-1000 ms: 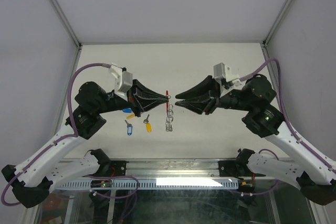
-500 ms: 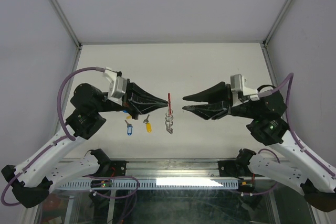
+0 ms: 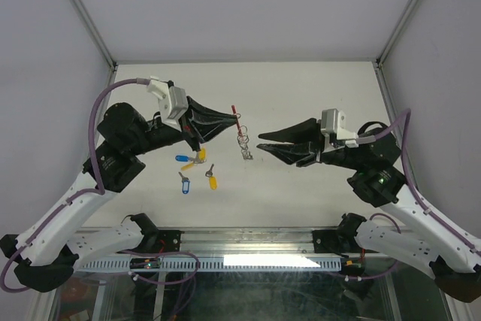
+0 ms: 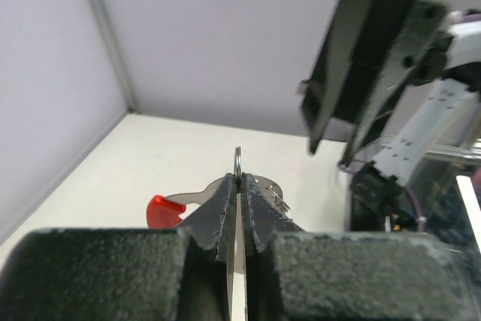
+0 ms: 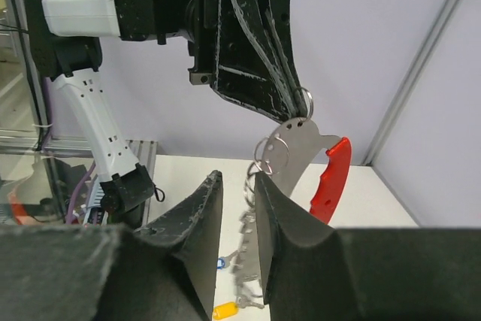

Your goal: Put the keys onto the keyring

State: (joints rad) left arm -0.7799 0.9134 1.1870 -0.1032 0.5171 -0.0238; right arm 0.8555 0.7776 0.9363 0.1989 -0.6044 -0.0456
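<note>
From the overhead view I see my left gripper [image 3: 230, 121] pinched shut on the keyring [image 3: 236, 115], holding it up off the table [image 3: 301, 88] near the middle of the workspace. On the left wrist camera the two fingers [image 4: 222, 202] are pressed together with only a thin metal edge and a small ring showing between them, and the keyring's red crescent [image 4: 161, 210] sticks out to one side. A flat metal plate with wire rings along it hangs down from the held part; I cannot tell whether its lower end touches the table. My right gripper [image 3: 262, 143] faces the left one from the other side, just beside the plate, with its jaws a narrow gap apart and nothing between them. On the right wrist camera the plate [image 5: 250, 234] dangles just beyond that gap, and the red crescent [image 5: 331, 178] hangs beyond the right-hand finger [image 5: 278, 231]. The keys [image 3: 197, 169] lie loose on the table below the left gripper, well apart from the keyring: a blue tag and a yellow tag close together, and another blue and yellow pair nearer the arm bases.
</note>
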